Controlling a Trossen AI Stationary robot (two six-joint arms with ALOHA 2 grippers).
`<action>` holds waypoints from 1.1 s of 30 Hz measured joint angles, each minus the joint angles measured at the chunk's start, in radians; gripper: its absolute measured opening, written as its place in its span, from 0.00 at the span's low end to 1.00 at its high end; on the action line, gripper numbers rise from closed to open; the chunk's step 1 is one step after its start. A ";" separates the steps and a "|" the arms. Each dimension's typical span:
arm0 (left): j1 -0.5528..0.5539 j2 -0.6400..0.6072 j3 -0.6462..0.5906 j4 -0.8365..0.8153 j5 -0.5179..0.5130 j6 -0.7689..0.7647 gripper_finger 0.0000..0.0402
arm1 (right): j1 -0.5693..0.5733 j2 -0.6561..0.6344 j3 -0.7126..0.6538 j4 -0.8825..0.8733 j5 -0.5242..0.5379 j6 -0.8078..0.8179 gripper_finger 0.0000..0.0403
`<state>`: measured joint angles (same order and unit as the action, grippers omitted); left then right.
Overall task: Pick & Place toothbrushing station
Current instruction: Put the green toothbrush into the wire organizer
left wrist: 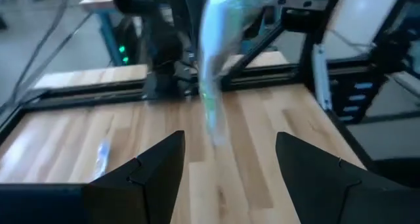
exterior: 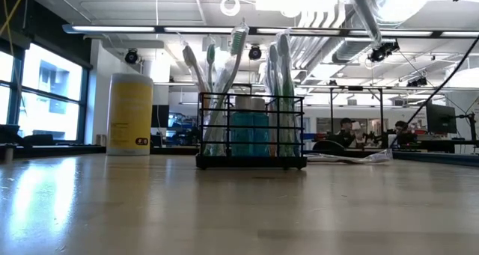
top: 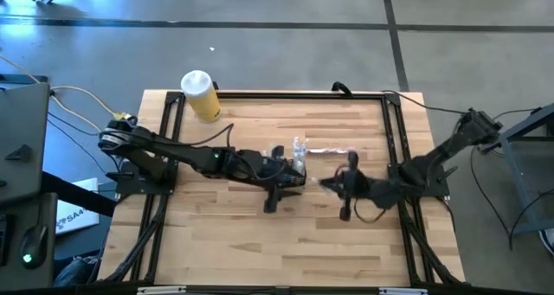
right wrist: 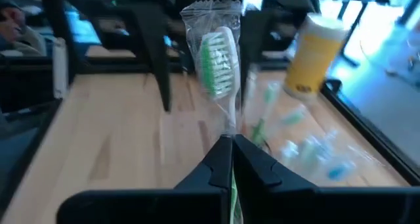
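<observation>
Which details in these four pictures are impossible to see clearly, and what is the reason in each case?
- High view: the black mesh caddy is hidden under the left gripper.
- Low view: both grippers are out of frame above; the people far behind the table are too small.
- Left wrist view: the wrapped toothbrush held by the right gripper is blurred.
- Right wrist view: the wrapped items lying near the yellow cylinder are blurred.

The table [top: 286, 234] is light brown wood with stripes, with a black frame; the toothbrushing station [exterior: 251, 131] is a black wire grid with a blue thing inside and see-through brushes with green and white tips; at its 9 o'clock in the low view stands a yellow can [exterior: 130, 114] with a white lid; the right tool [right wrist: 231, 159] is black and pinches a white brush [right wrist: 219, 63] with green bristles in a clear wrapper; the left tool [left wrist: 226, 171] is black too.
</observation>
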<state>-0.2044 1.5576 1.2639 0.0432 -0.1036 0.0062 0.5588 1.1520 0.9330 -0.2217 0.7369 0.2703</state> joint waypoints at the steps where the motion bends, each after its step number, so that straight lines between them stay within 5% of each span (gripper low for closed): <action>1: -0.002 0.012 -0.001 0.026 0.009 0.013 0.58 | 0.017 0.018 0.000 0.031 0.013 -0.017 0.00; 9: -0.005 0.067 -0.002 0.194 0.125 0.050 0.58 | 0.047 0.107 0.000 0.108 0.049 -0.035 0.01; 24: -0.005 0.067 -0.001 0.193 0.063 0.050 0.57 | 0.041 0.129 0.001 0.155 0.041 -0.022 0.01; 28: -0.005 0.067 -0.001 0.184 0.063 0.068 0.48 | 0.041 0.129 0.001 0.174 0.039 -0.026 0.01; 33: -0.005 0.067 -0.001 0.175 0.065 0.068 0.24 | 0.034 0.129 0.001 0.175 -0.017 -0.028 0.01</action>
<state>-0.2096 1.6241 1.2625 0.2184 -0.0391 0.0746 0.5928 1.2812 0.9340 -0.0471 0.7201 0.2420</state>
